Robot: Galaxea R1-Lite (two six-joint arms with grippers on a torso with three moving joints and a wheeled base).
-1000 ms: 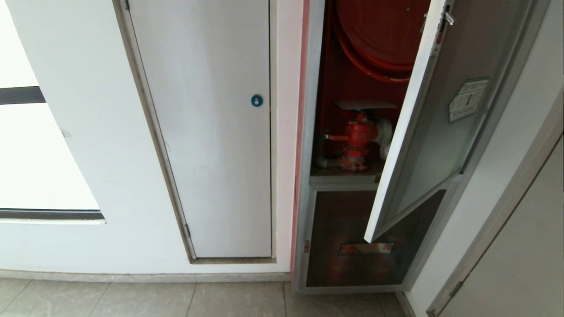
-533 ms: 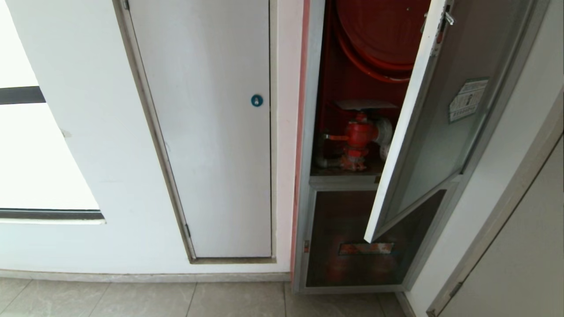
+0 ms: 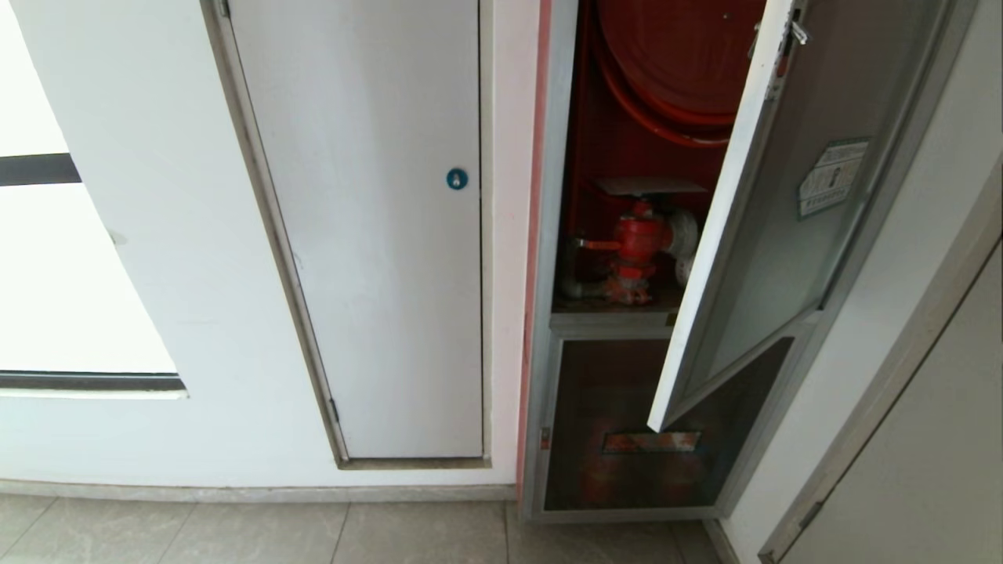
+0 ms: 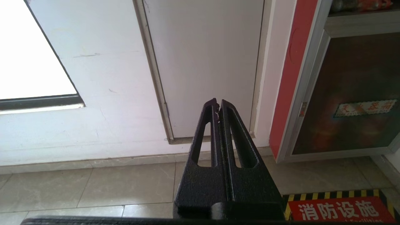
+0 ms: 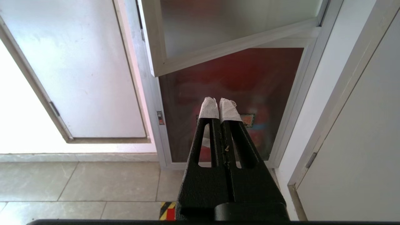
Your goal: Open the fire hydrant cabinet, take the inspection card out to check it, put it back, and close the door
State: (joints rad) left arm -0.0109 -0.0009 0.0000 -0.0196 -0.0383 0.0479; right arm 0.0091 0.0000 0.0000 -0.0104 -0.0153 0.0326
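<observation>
Door of the cabinet stands ajar, card lying just above the valve inside (untouched or returned, cannot tell); both left gripper and right gripper pinched closed, empty, low before the cabinet; closing remains.

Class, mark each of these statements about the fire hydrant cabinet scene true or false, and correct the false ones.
1. The door of the fire hydrant cabinet stands ajar. True.
2. The right tool holds the inspection card. False: it is shut on nothing; the inspection card lies above the red valve.
3. The left tool is shut. True.
4. The white door has a red round lock. False: the lock is blue.
5. The lower glass door is shut. True.
</observation>
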